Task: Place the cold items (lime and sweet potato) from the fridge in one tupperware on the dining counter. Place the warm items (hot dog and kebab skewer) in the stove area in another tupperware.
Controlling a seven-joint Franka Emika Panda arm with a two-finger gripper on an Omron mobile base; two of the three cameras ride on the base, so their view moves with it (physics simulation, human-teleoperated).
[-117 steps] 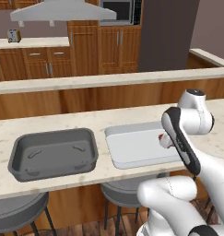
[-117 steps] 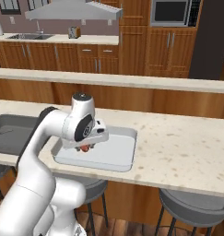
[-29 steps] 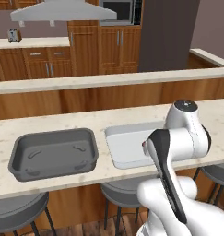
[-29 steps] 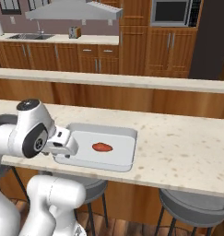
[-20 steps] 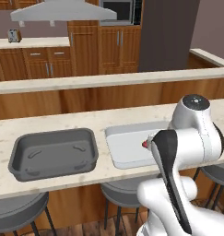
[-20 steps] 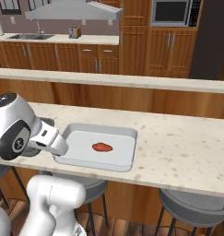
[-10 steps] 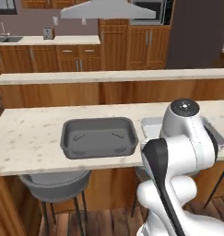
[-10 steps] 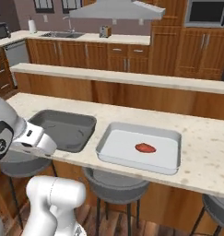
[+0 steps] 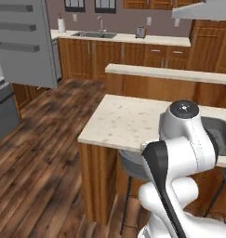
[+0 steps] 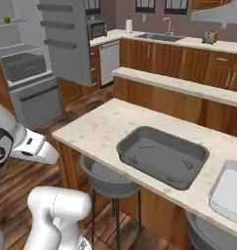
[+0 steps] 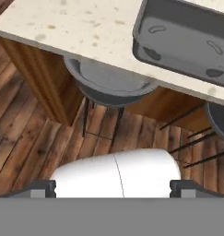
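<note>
Tupperware: we see a dark grey tub (image 10: 162, 156) lying on the counter (image 10: 100, 126), open side up. A white tub (image 10: 230, 191) sits just beside it at the right edge of the right base view. We see nothing in the dark tub; the white tub is cut off by the frame. Lime (image 10: 7, 19): a small green ball on the top shelf of the open fridge (image 10: 27, 63), far left in the right base view, well apart from the counter. Fingers (image 11: 180, 186): the two dark tips stand wide apart at the bottom of the hand view, nothing between them, over a grey stool (image 11: 109, 85) and the wood floor (image 11: 26, 138).
</note>
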